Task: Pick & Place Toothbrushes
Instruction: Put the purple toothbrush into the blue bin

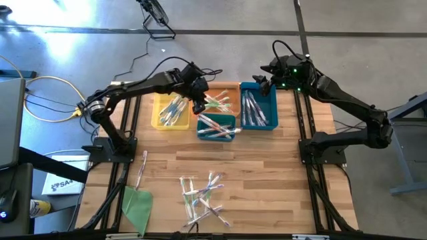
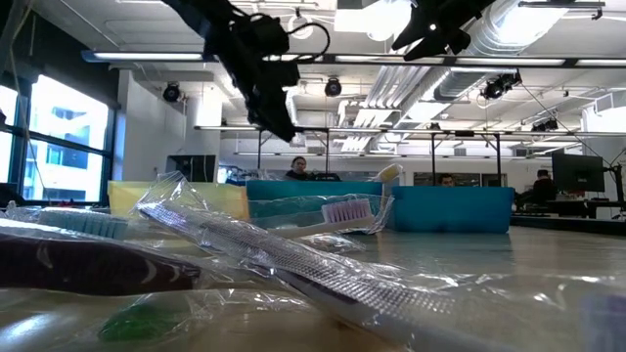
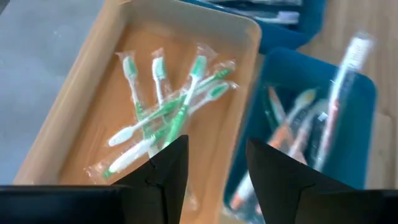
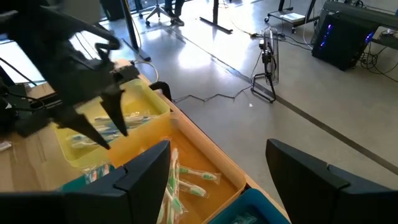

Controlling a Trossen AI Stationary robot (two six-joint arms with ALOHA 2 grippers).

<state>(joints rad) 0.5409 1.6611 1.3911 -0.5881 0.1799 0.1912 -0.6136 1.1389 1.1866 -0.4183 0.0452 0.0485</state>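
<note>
Left gripper (image 1: 198, 105) hangs above the row of bins at the far side of the table (image 1: 267, 167), over the edge where the orange bin (image 1: 230, 90) meets the small teal bin (image 1: 217, 127). Fingers (image 3: 165, 168) parted, gap clear between them, nothing held. In the left wrist view green-handled wrapped toothbrushes (image 3: 168, 112) lie fanned in the orange bin just past the fingertips; the teal bin beside it holds more brushes, blurred.

Right gripper (image 1: 265, 81) hovers off the far edge of the table, just beside the blue bin (image 1: 259, 107). Jaws stand wide, empty. Its wrist view looks past its own fingers (image 4: 146, 168) at the orange bin and the yellow bin (image 4: 146, 102), with the left arm's gripper above them.

Bins: yellow bin holds several brushes with blue and green accents; the orange one green ones; the blue one a bundle lying lengthwise; the teal one, nearer the table's middle, a few lying crosswise.

Outward: a loose pile of wrapped toothbrushes (image 1: 203, 193) lies on the near half of the table, well apart from the bins. One lone brush (image 1: 142, 165) lies nearer the left side. A green sheet (image 1: 138, 203) sits at the near left corner. Low view shows wrapped brushes close up (image 2: 293, 264), bins behind.
</note>
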